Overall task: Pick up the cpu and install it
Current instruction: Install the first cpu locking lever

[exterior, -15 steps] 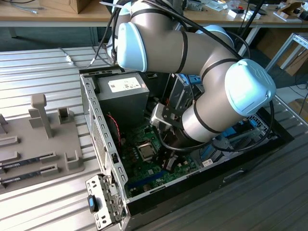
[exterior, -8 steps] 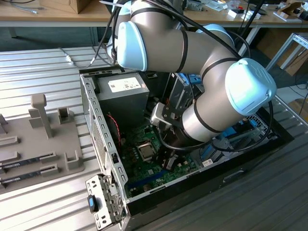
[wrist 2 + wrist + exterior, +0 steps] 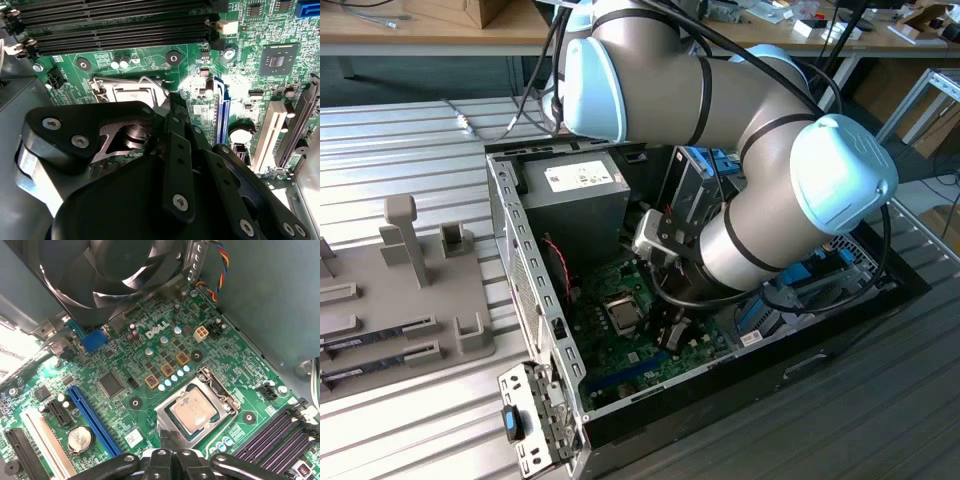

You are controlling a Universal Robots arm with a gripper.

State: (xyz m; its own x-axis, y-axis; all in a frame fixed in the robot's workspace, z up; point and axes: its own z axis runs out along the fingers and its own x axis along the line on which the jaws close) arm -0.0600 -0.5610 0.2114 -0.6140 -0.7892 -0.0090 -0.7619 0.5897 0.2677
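Ribbed metal desk (image 3: 410,140), carrying open computer case (image 3: 525,260). Tool (image 3: 171,440): inside case, fingers closed together, gripping nothing, low over green motherboard (image 3: 125,365). Cpu (image 3: 195,412): seated flat in silver socket (image 3: 222,392), just beside tool tips.

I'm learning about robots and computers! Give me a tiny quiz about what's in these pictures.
1. True or false: the cpu sits in the socket.
2. What colour is the long slot beside the coin battery? A red, B blue, C yellow.
3. Fill in: the big black part with blades is a ____.
Key: 1 true; 2 B; 3 fan.
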